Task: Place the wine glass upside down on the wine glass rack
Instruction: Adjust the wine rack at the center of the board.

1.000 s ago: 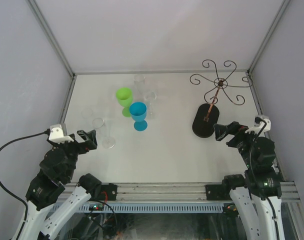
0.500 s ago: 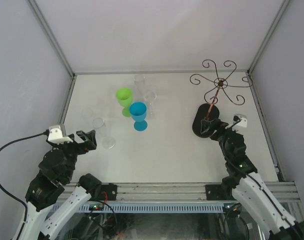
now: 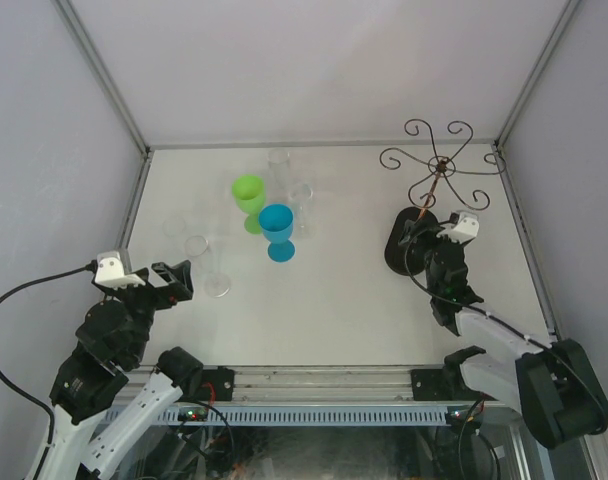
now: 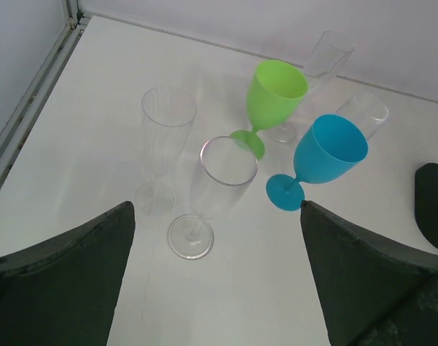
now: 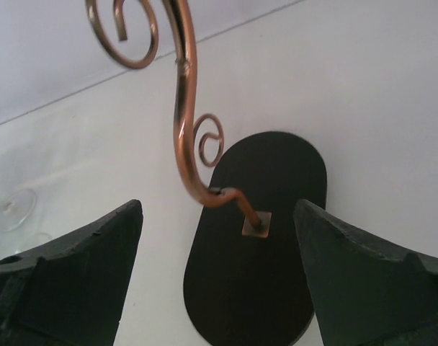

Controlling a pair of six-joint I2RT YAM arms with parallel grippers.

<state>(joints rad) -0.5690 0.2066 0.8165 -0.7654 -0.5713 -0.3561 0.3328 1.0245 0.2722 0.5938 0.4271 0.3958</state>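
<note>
Jaws of the right gripper [image 5: 217,209] are held open and empty above the matte black oval base [image 5: 276,166] of the wine glass rack [image 5: 181,108], a thin coppery wire stem with curled spirals at the far right of the table [image 3: 334,300]. A second ago this gripper was higher up. The left gripper [image 4: 217,209] is kept wide open, empty, before a clear wine glass [image 4: 222,176].

Curled arms of the wine glass rack [image 5: 181,108] run past the top edge (right wrist view)
</note>
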